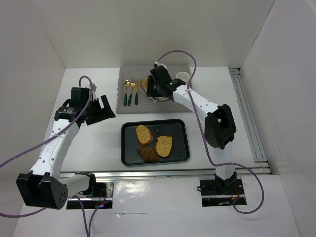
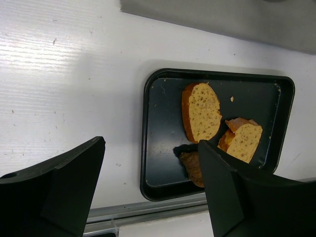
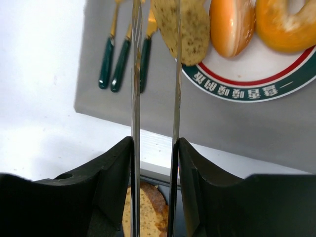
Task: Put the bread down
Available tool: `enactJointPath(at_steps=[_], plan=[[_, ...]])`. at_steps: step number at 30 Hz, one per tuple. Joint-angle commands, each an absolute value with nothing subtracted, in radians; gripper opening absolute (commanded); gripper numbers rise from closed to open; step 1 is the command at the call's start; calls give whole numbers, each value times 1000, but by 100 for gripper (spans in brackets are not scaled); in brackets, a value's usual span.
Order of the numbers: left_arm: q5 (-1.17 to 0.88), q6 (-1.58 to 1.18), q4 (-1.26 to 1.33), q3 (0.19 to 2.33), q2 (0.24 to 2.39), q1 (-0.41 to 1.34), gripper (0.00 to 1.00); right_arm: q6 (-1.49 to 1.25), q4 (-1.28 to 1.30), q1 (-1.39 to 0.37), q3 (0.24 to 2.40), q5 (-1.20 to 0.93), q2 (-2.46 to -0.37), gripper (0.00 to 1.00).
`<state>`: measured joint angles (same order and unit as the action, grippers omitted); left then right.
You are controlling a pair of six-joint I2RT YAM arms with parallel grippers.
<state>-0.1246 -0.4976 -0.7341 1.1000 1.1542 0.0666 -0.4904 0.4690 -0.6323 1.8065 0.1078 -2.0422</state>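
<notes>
Right gripper clamps tongs at the far toast slice, likely light, stiff, crumbly; nip its crust gently. Left gripper wide, empty.

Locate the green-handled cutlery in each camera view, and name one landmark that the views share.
Top external: green-handled cutlery on the left part of the grey mat.
Left wrist: not in view.
Right wrist: upper left, on the mat.
Shared landmark: the grey mat, seen in all three.

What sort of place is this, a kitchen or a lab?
Likely a robot test bench, not a kitchen: white walls box in the table, two robot arms stand at its near edge, and the right claw holds tongs at a plate of bread.
</notes>
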Motion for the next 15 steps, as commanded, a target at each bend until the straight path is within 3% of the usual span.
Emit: enactJointPath(at_steps=[1, 6, 15], plan=[[-133, -479, -723, 1111, 1138, 61, 89, -472, 446, -641, 1867, 161, -1887, 48], [-133, -479, -723, 1120, 1138, 61, 89, -453, 468, -630, 1792, 249, -1764, 48], [-155, -479, -733, 1173, 1138, 61, 89, -480, 360, -500, 1146, 457, -1266, 48]])
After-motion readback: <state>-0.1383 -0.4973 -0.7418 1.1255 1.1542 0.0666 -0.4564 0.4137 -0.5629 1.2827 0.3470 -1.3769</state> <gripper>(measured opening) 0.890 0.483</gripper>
